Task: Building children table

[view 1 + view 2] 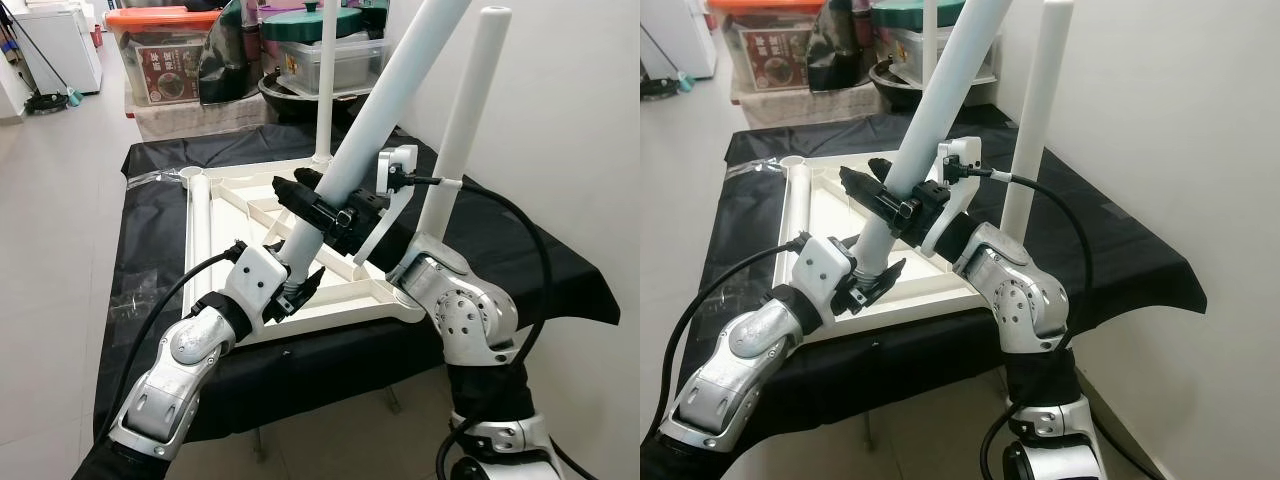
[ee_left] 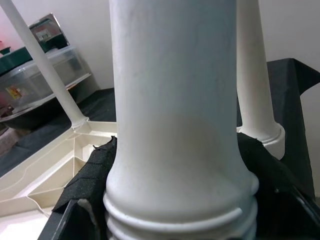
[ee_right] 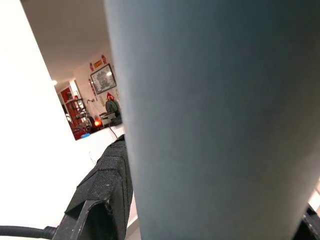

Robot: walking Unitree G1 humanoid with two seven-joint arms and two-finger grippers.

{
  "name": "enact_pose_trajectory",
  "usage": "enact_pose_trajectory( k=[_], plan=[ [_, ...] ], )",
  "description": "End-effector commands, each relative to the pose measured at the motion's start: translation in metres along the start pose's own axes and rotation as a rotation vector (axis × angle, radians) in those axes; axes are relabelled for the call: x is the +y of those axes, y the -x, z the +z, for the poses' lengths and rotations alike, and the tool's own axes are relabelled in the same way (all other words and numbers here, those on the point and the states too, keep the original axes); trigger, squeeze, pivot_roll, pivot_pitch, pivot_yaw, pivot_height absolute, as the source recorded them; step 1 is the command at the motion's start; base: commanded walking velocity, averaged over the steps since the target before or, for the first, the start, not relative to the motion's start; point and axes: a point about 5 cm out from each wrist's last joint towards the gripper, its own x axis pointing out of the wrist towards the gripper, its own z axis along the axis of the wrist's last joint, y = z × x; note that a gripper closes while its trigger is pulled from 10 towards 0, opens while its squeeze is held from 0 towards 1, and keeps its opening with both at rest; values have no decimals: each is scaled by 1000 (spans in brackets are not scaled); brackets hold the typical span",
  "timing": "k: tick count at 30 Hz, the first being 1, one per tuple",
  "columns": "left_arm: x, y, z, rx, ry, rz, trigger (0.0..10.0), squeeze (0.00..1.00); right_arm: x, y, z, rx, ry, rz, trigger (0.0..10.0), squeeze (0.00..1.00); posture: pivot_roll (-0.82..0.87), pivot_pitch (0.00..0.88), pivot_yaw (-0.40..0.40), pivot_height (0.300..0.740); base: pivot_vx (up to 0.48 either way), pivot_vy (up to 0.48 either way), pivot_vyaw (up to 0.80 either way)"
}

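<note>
Leaning over the upturned white tabletop on the black-draped table, a tilted white leg is clamped low by the left gripper and higher up by the right gripper. Left wrist view: padded fingers hug the leg's threaded end. Right wrist view: a finger presses against the leg.

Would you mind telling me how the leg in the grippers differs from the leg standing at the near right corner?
The held leg leans steeply over the tabletop; the corner leg stands nearly upright. The held leg is clamped low by the left gripper and higher by the right gripper; nothing grips the corner leg. The held leg's threaded end is still exposed. Both are white tapered tubes.
</note>
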Motion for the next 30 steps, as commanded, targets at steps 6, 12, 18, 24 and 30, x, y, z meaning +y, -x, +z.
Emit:
enact_pose_trajectory(
  k=[6, 12, 18, 24, 30],
  plan=[
    [-11, -2, -2, 1, -22, -50, 10000, 0, 4, -9, 6, -21, 7, 21, 10000, 0, 96, 24, -36, 740, 0, 0, 0],
    [-13, -1, -3, 2, -20, -54, 10000, 0, 3, -9, 7, -26, 7, 15, 10000, 0, 96, 24, -35, 740, 0, 0, 0],
    [-15, 0, -5, 7, -19, -57, 10000, 0, 3, -10, 8, -33, 5, 9, 10000, 0, 97, 26, -37, 740, 0, 0, 0],
    [-14, 0, -6, 11, -21, -56, 10000, 0, 1, -11, 10, -36, 8, 11, 10000, 0, 96, 22, -36, 740, 0, 0, 0],
    [-12, 0, -6, 8, -29, -51, 10000, 0, 3, -10, 8, -27, 12, 27, 0, 0, 96, 16, -37, 740, 0, 0, 0]
  ],
)
